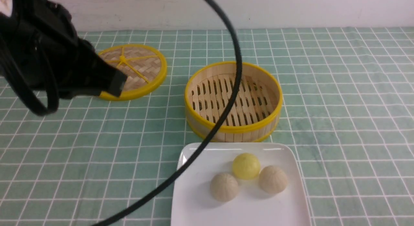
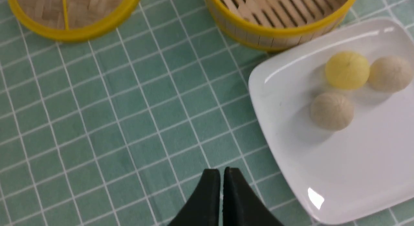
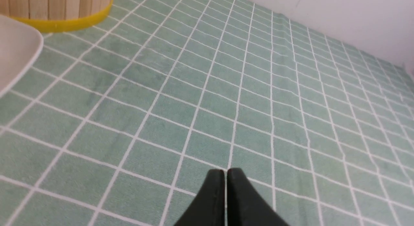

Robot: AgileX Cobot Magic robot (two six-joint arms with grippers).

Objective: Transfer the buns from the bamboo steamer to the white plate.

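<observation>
Lid (image 1: 157,85) at 10 o'clock on the counter (image 1: 339,122); L claw (image 2: 220,172) closed, nothing in it; steamer (image 1: 233,129) at 12, no buns in it; plate (image 1: 245,209) just below at 6, w/ 3 buns: tan (image 1: 224,187) at 8, yellow (image 1: 246,166) at 12, another tan (image 1: 273,179) at 2; R claw (image 3: 226,172) closed, nothing in it.

Buns (image 1: 246,166) on plate (image 1: 239,211); steamer (image 1: 233,101) just behind (lid (image 1: 132,72) to its left).
</observation>
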